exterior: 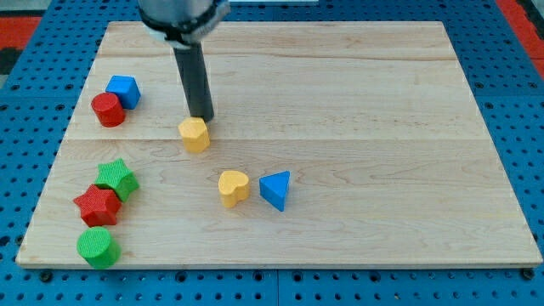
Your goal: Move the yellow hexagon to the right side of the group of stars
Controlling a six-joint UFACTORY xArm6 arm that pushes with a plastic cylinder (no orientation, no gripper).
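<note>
The yellow hexagon (195, 134) lies on the wooden board, left of centre. My tip (201, 118) stands right at its upper edge, touching or nearly touching it. The green star (117, 179) and the red star (97, 206) sit together at the lower left, the red one below and left of the green one. The hexagon is above and to the right of both stars.
A blue block (124, 90) and a red cylinder (108, 110) sit at the upper left. A green cylinder (97, 247) lies near the lower left corner. A yellow heart (233, 188) and a blue triangle (276, 189) lie below the hexagon, near the centre.
</note>
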